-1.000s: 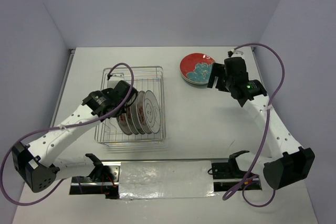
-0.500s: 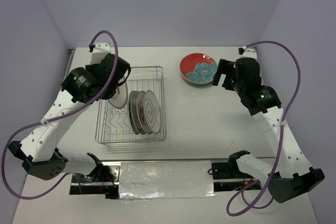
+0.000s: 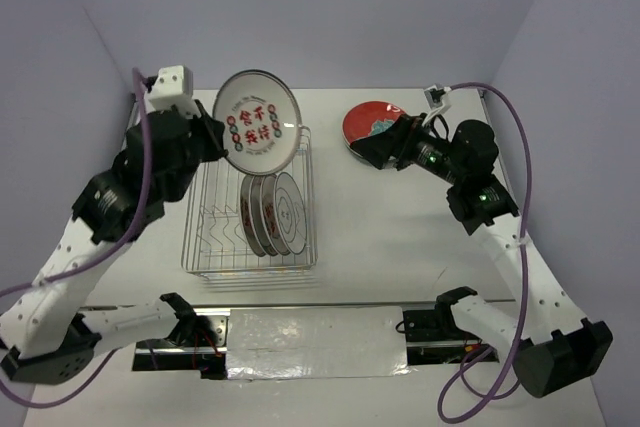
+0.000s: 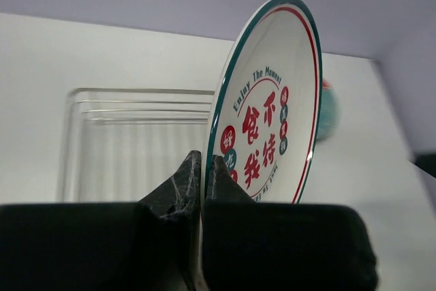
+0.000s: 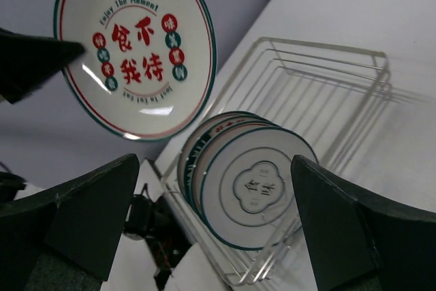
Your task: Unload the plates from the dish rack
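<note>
Left end effector (image 4: 202, 168) pinches the glossy round plate (image 4: 269, 120) by its rim above the wire rack (image 3: 207, 234); right end effector (image 5: 214, 219) gapes empty.

Rack (image 3: 212, 237) left of plates (image 3: 285, 212) apparently open

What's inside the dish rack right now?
A tight row of upright plates stands in the dish rack. The front plate covers most of the others, so their count is unclear. A lifted plate is held above by the left pincer.
</note>
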You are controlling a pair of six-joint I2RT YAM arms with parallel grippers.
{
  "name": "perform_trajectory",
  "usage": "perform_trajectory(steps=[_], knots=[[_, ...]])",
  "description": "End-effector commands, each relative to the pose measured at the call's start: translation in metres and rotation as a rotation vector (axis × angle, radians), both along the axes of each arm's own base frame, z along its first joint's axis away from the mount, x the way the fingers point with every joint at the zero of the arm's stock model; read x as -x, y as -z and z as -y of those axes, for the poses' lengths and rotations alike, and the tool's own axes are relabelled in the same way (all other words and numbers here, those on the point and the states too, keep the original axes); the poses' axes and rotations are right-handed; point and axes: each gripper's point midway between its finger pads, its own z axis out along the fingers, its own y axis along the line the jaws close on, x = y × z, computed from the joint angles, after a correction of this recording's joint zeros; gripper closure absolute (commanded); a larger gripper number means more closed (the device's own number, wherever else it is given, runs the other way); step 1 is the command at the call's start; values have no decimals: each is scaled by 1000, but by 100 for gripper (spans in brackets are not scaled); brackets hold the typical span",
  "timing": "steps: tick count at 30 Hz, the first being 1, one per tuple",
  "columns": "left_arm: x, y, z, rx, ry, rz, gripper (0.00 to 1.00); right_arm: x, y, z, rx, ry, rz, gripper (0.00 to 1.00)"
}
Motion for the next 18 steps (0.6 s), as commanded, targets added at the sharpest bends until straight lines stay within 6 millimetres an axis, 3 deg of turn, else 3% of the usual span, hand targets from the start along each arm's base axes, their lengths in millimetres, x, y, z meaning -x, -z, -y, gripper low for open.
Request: perform_trajectory(steps=[1,2,4,7,11,14,15,17,18], knots=[[35,-107,64,412,425,397,100,25,-60,-22,-156,-198,174,0],[35,-92,74,430,460,376,100,19,-55,-23,-147,-182,146,0],[45,-89,86,498,543,396,100,7,-56,-20,-141,-130,130,0],[55,-89,99,568,633,427,100,-11,-41,-17,-105,-58,71,2],[51,-78,116,606,685,373,100,-1,-39,-23,-121,-123,86,10],[47,-73,118,624,679,358,100,2,-38,-21,-121,-120,92,18],[46,-69,119,624,686,357,100,2,-37,-19,-113,-107,96,24],[48,-70,123,637,718,354,100,4,-37,-19,-107,-114,114,49],[48,-72,125,638,730,352,100,5,-37,-19,-107,-117,118,91]])
